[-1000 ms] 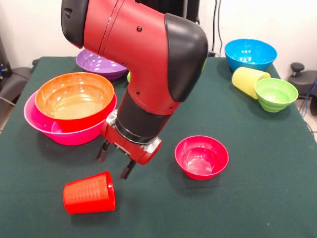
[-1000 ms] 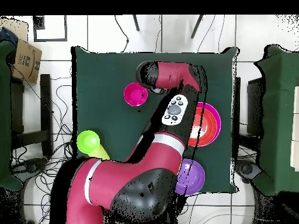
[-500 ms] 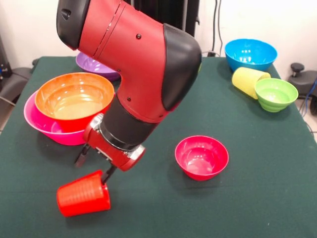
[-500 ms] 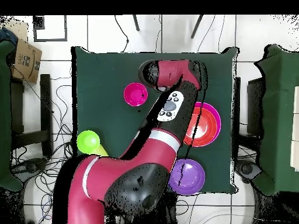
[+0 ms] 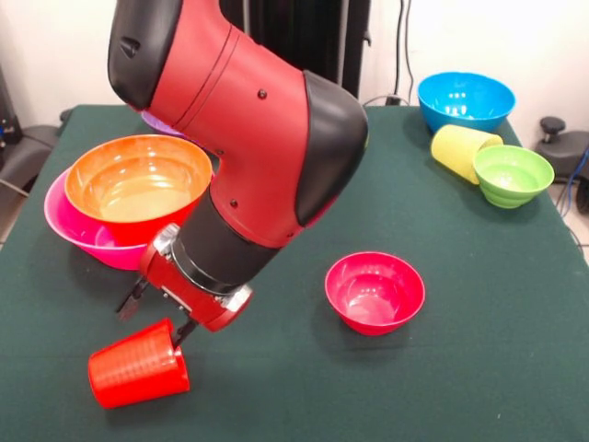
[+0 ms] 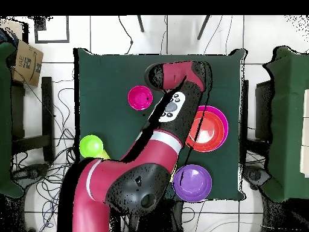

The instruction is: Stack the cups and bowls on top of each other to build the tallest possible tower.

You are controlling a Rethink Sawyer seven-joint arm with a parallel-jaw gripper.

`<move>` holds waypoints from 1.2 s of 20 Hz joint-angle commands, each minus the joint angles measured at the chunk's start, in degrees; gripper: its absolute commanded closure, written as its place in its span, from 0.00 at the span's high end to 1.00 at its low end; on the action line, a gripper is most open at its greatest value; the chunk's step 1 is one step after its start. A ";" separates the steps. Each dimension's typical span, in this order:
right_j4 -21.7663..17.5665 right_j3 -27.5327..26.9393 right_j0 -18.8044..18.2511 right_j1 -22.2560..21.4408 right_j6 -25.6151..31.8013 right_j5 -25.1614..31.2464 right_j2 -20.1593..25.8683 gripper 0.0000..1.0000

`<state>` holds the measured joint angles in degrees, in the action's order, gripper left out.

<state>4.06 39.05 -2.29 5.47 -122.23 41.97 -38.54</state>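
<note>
Evidently mid-approach to the red cup (image 5: pixel 138 376), lying on its side. Gripper (image 5: pixel 155 320) spread wide, one finger (image 5: pixel 182 333) touching the cup's rim, gripping nothing. Next, presumably: straddle the rim and close.

Two cups are counted on the bench: one red cup (image 5: pixel 138 375) lying on its side and one pale yellow cup (image 5: pixel 463 150), also on its side. Six bowls are counted: one large pink bowl (image 5: pixel 78 235) with one large orange bowl (image 5: pixel 138 184) nested in it, one purple bowl (image 6: pixel 192 182), one blue bowl (image 5: pixel 465 101), one small magenta bowl (image 5: pixel 375 292), one small ribbed green bowl (image 5: pixel 512 175). One arm with one gripper (image 5: pixel 152 315) is seen.
</note>
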 commanded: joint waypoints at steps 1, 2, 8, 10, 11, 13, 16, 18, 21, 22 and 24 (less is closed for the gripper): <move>0.80 -3.54 0.66 3.17 -12.56 -1.93 1.97 1.00; 0.94 -3.69 0.59 3.33 -12.40 -1.95 2.02 1.00; 1.60 -3.96 0.61 3.93 -12.94 -2.61 2.12 1.00; 1.35 -4.11 0.86 4.13 -13.59 -2.94 1.32 0.00; 1.10 -4.34 1.01 4.27 -13.96 -3.04 0.74 0.00; 1.51 -4.18 0.87 3.91 -13.40 -2.81 1.29 0.00; 1.83 -4.02 0.92 3.83 -13.48 -2.61 1.36 0.00; 2.00 -4.00 0.99 3.78 -13.46 -2.29 1.32 0.00; 2.16 -4.13 0.94 3.84 -13.43 -2.15 1.28 0.00; 2.23 -4.16 0.89 3.86 -13.30 -2.22 1.39 0.00; 2.44 -4.06 0.85 3.65 -12.97 -2.01 1.65 0.00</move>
<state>4.27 36.25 -2.26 8.94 -123.61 41.92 -41.54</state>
